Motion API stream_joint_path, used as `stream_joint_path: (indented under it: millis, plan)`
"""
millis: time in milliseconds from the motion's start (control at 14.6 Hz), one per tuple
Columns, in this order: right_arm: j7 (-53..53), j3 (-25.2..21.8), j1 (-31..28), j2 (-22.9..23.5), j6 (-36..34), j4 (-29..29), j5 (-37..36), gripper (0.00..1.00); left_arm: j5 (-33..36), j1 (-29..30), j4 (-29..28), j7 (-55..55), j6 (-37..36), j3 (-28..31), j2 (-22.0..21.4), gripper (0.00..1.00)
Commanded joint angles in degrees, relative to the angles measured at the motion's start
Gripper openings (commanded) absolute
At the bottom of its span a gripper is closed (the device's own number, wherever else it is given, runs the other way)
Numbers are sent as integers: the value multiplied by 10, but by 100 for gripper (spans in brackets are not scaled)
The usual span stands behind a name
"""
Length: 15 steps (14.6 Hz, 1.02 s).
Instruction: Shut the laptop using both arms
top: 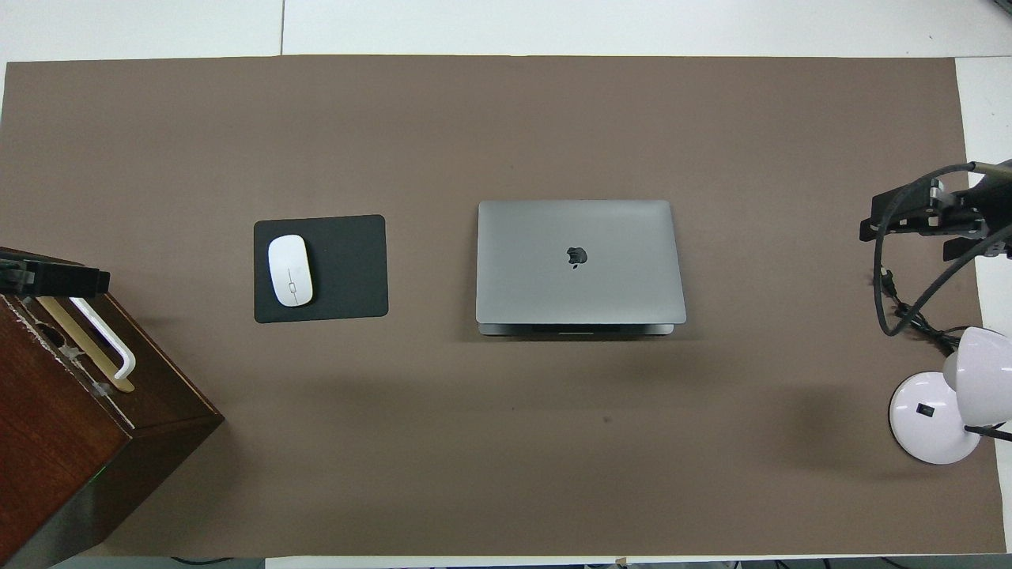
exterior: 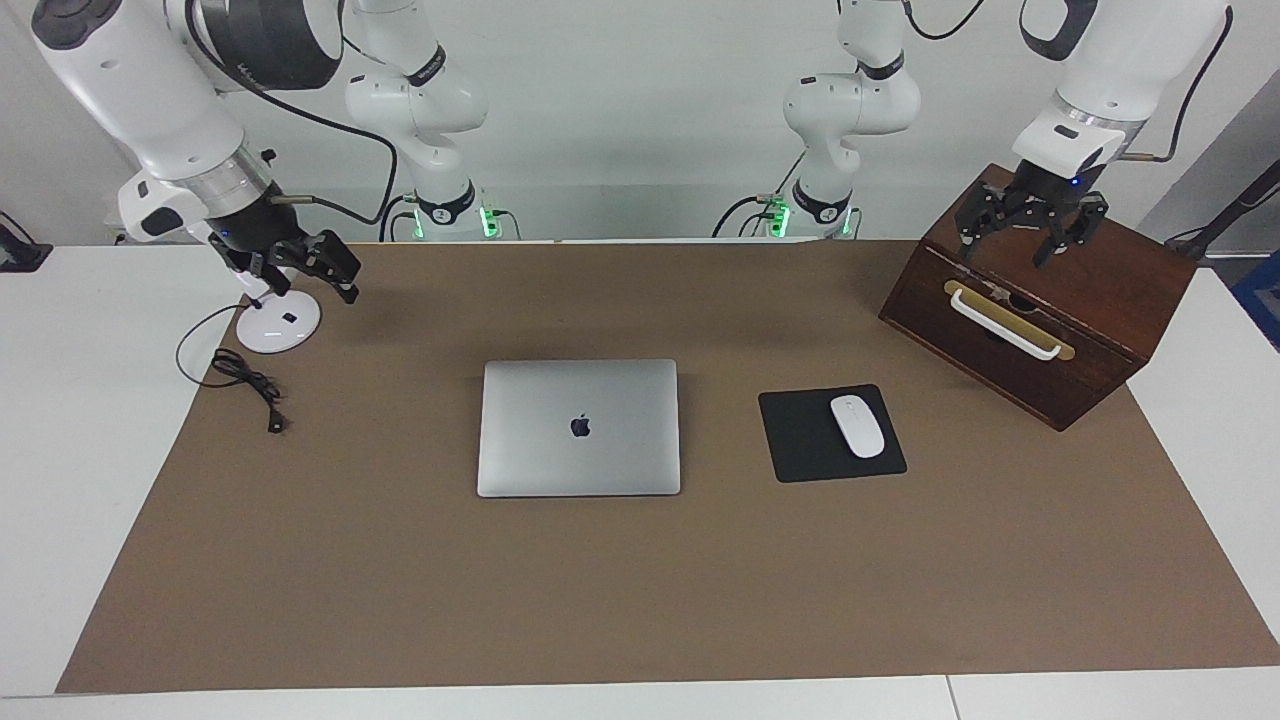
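The silver-grey laptop [exterior: 579, 428] lies in the middle of the brown mat with its lid down and the dark apple logo facing up. In the overhead view the laptop [top: 579, 261] shows a thin strip of its base along the edge nearer the robots. My left gripper [exterior: 1020, 245] hangs open over the wooden box, well away from the laptop, and shows in the overhead view [top: 55, 280]. My right gripper [exterior: 305, 280] hangs open over the mat near the lamp at the right arm's end, and shows in the overhead view [top: 909, 225]. Neither gripper touches the laptop.
A black mouse pad [exterior: 800, 445] with a white mouse [exterior: 857, 426] lies beside the laptop toward the left arm's end. A dark wooden box [exterior: 1040, 330] with a white handle stands there too. A white lamp base [exterior: 278, 325] and a black cable [exterior: 245, 385] are at the right arm's end.
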Motion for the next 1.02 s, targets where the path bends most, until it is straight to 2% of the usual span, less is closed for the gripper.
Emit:
stream_joint_path:
  millis: [0, 273, 478, 751, 956]
  plan:
    - [-15, -5, 2, -8, -8, -3, -5, 100, 10, 4, 18, -15, -9, -3, 14, 100]
    - [-15, -7, 7, -7, 0, -2, -4, 100, 20, 0, 58, -51, -27, -5, 29, 100]
    - [-15, -7, 7, -7, 1, -1, -4, 100, 22, 2, 65, -51, -39, -5, 35, 100]
    - [-15, -7, 7, -7, 1, -1, -4, 100, 25, 1, 117, -52, -76, -6, 71, 100]
    - [-14, -7, 7, -7, 1, -1, -4, 100, 25, -4, 128, -53, -81, -5, 81, 100]
